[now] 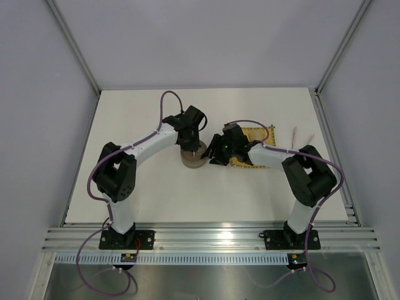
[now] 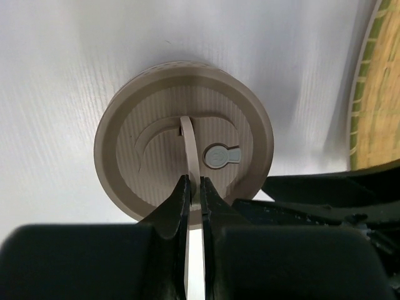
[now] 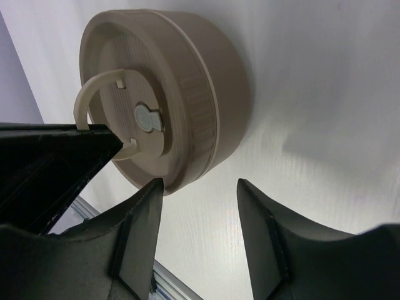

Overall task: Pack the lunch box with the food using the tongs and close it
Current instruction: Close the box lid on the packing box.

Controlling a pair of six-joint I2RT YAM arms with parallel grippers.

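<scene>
My left gripper point(image 2: 195, 185) is pinched on the thin arched handle point(image 2: 189, 140) of the lunch box point(image 2: 125, 156), which sits lidded straight beneath it beside the woven mat point(image 2: 378, 94), while my right gripper point(image 3: 200, 187), jaws spread, hovers just off its side wall.

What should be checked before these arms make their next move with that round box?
1. Lid sits flat on the box: ok.
2. Left gripper is shut on the lid's raised handle: ok.
3. Right gripper is open, beside the box: ok.
4. Right gripper's fingers are clear of the box wall: cannot tell, one fingertip is very close to it.
5. Food is packed inside: cannot tell, the lid hides it.
6. Box rests on the table, off the mat: ok.
</scene>
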